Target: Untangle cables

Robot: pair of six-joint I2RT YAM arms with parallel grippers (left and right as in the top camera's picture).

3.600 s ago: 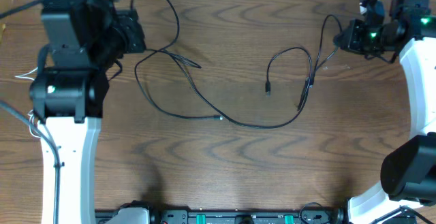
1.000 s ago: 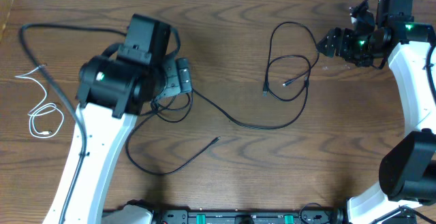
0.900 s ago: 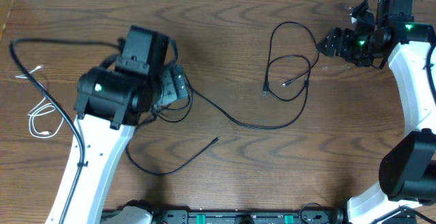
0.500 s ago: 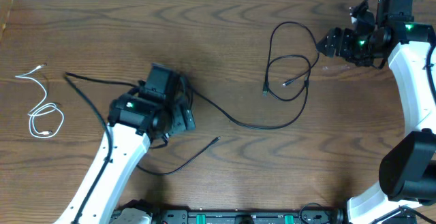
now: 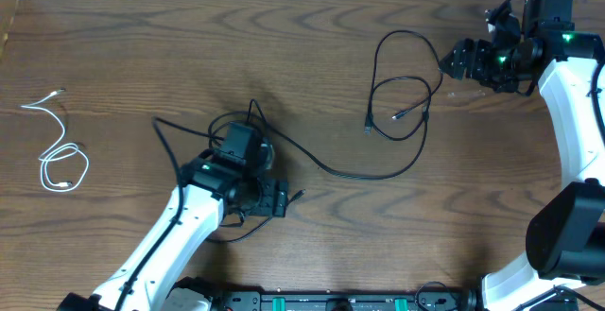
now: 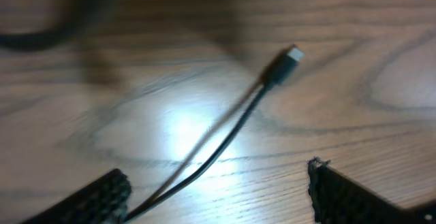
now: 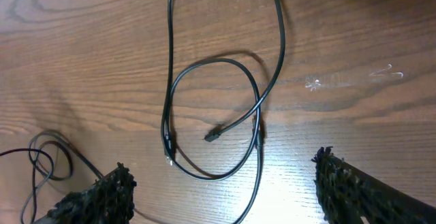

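A black cable's end plug (image 6: 293,54) lies on the wood, and its cord (image 6: 225,139) runs back between the fingers of my left gripper (image 6: 216,195), close to the left finger (image 6: 95,198). The jaws stand wide apart and hold nothing. In the overhead view the left gripper (image 5: 276,200) sits low at the table's front, beside that plug (image 5: 300,195). A second black cable (image 5: 397,89) lies in loose loops at the right. My right gripper (image 7: 225,193) hovers open above those loops (image 7: 218,115). A white cable (image 5: 59,160) is coiled at the far left.
A small tangle of black cord (image 5: 241,136) lies around the left arm (image 5: 203,212), partly hidden by it. A long black run (image 5: 359,174) joins that area to the right-hand loops. The right arm (image 5: 572,75) stands along the right edge.
My left arm has swung from the table's upper left down toward the front, ending at the black cable's plug end. The right gripper has opened and the right-hand cable lies in new loops.
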